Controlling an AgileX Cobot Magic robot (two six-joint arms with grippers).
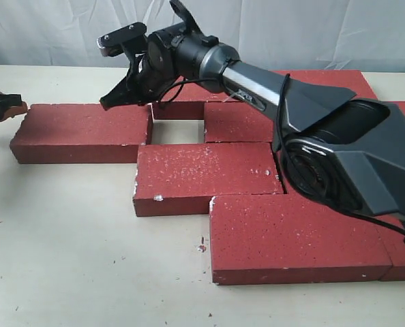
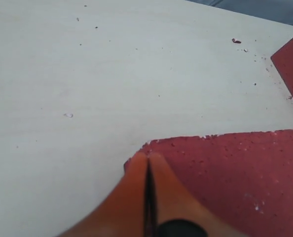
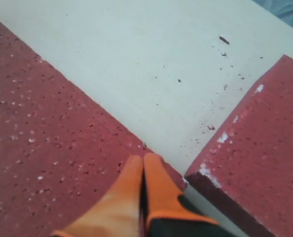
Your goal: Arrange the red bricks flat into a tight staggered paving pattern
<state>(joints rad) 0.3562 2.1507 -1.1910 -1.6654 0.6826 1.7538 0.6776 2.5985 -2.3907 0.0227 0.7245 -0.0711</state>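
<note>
Exterior view is showing the red bricks (image 1: 298, 238) lying flat on the table (image 1: 66, 259), most of them butting together in offset rows from 12 o'clock round to 5 o'clock. An open pocket (image 1: 177, 131) is showing at 12 o'clock of the middle brick (image 1: 206, 177), beside the left-hand brick (image 1: 80, 133), which is lying at 9 o'clock.

The right gripper (image 1: 110, 102) is reaching across from 3 o'clock and hanging over the inner end of that brick. Its jaws are clenched with nothing between them, and contact with the brick cannot be confirmed. In the right wrist view, the orange fingers (image 3: 127, 197) are pressing together above a brick edge, with bare table lying between it and another brick (image 3: 255, 148).

The left gripper (image 1: 17, 107) is sitting at the outer end of the left-hand brick. Its fingers (image 2: 131, 192) are likewise closed on nothing, at a brick corner.

Closed jaws are probably serving as blunt pushers, since slabs this wide are likely sliding more readily than lifting. The pocket is, by this judgement, awaiting closure.
</note>
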